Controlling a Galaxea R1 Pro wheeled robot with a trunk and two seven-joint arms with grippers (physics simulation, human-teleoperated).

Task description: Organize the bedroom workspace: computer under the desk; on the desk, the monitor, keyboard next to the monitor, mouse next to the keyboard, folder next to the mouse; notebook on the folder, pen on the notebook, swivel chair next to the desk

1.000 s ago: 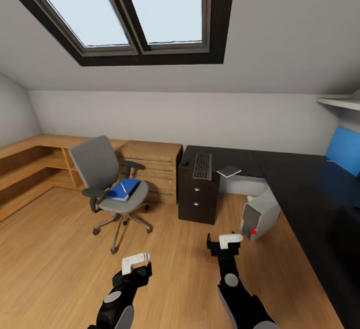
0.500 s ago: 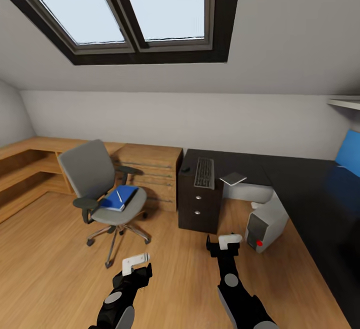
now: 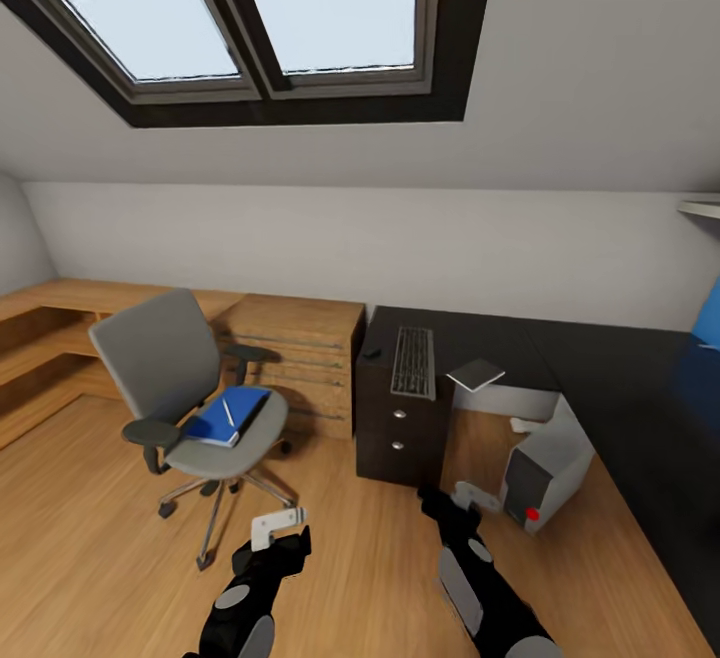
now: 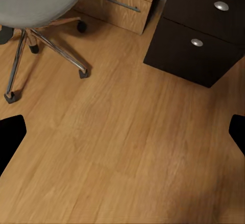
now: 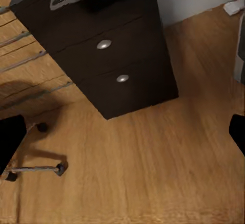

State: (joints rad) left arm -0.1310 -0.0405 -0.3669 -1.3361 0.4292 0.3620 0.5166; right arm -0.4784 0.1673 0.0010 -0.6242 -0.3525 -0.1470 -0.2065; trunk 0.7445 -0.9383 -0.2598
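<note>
At the left of the head view stands the swivel chair (image 3: 190,393), turned so its seat faces the room. It carries the blue folder (image 3: 229,415), with the thin white pen (image 3: 228,412) lying slantwise on top of it, so the chair serves for now as a stand-in shelf. It sits just left of the light wooden drawer chest (image 3: 305,358), well apart from the black counter (image 3: 560,358) that fills the right side of the frame.

On the counter's near end, above the dark drawer unit (image 3: 400,433), the keyboard (image 3: 413,362) lies lengthwise. The small black mouse (image 3: 372,352) is just beside its left edge, and the thin notebook (image 3: 476,374) is close on its right, partly overhanging the counter's edge. The computer (image 3: 545,468) stands tilted on the floor under the counter, its red light facing the room, so that part of the task looks already met.

The left pincer (image 3: 277,528) and the right pincer (image 3: 468,496) hang low at the bottom centre, over bare wooden floor (image 4: 127,147). Each is spread wide and carries nothing, its dark fingertips at opposite edges of its wrist view. I judge the robot is only approaching. The keyboard or notebook on the counter seems the likely first pick, with the right arm starting to reach out.
</note>
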